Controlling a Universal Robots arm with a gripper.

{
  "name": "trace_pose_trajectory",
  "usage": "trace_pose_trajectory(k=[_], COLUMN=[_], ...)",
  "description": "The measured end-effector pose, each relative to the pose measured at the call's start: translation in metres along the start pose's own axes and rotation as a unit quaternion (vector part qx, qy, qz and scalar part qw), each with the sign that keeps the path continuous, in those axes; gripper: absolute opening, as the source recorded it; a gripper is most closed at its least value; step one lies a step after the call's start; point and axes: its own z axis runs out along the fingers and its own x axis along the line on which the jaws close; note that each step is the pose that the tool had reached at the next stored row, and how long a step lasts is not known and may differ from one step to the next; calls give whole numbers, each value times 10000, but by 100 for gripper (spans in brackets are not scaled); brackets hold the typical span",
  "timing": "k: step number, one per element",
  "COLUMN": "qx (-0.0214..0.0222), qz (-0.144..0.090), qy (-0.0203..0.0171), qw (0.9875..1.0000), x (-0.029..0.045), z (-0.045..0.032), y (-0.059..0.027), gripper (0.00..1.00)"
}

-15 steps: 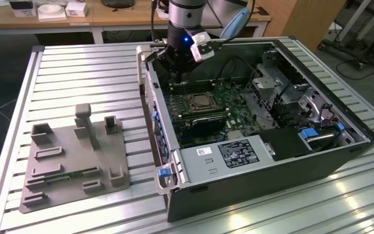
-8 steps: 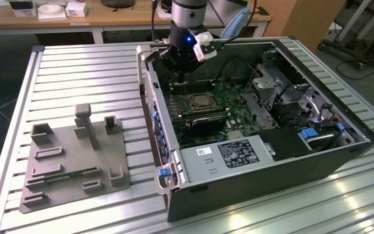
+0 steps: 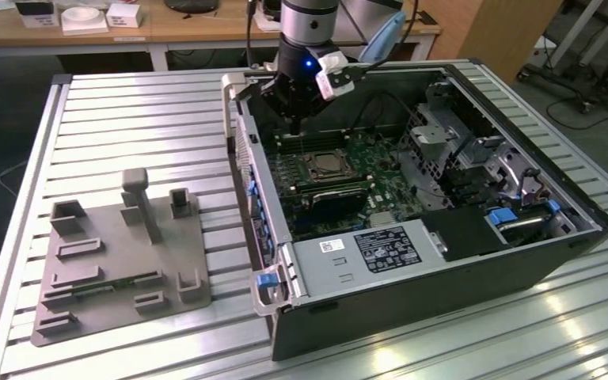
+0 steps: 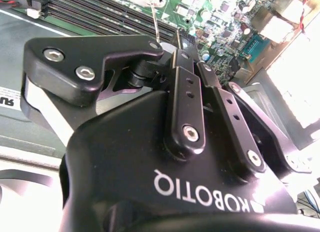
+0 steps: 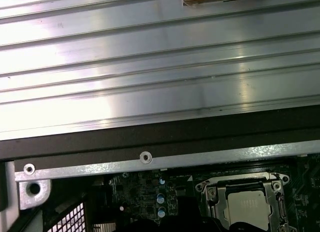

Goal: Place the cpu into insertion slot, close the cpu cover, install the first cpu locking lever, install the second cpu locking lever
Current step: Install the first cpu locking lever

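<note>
The insertion slot point(image 3: 325, 167) sits on the green motherboard inside the open computer case. In the first wrist view the cpu point(image 5: 247, 206) lies in the slot, its pale metal top showing through the window of the cpu cover point(image 5: 240, 184), which lies flat over it. My gripper point(image 3: 295, 125) hangs inside the case just beyond the slot, over the memory slots. In the second wrist view my gripper point(image 4: 174, 42) is shut, its fingers point(image 4: 185, 82) pressed together. A thin wire locking lever point(image 4: 155, 22) stands up right beside the fingertips; whether they touch it I cannot tell.
The case's raised side wall point(image 3: 243, 158) stands close to the gripper on the exterior view's left. A grey fixture block point(image 3: 124, 253) rests on the slatted metal table point(image 3: 135, 119). A power supply point(image 3: 389, 249) and drive cage point(image 3: 462, 150) crowd the case's other sides.
</note>
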Motion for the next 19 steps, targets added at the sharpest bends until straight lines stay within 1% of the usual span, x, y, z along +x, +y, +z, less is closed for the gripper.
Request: trace_pose_trajectory(k=[5, 9, 13, 19], qx=[0, -1, 0, 0], qz=[0, 0, 0, -1], qy=[0, 0, 0, 0], qw=[10000, 10000, 10000, 10000], x=[0, -25, -94, -245], z=[0, 1, 2, 4], y=[0, 3, 12, 30], gripper=[10, 10, 10, 10])
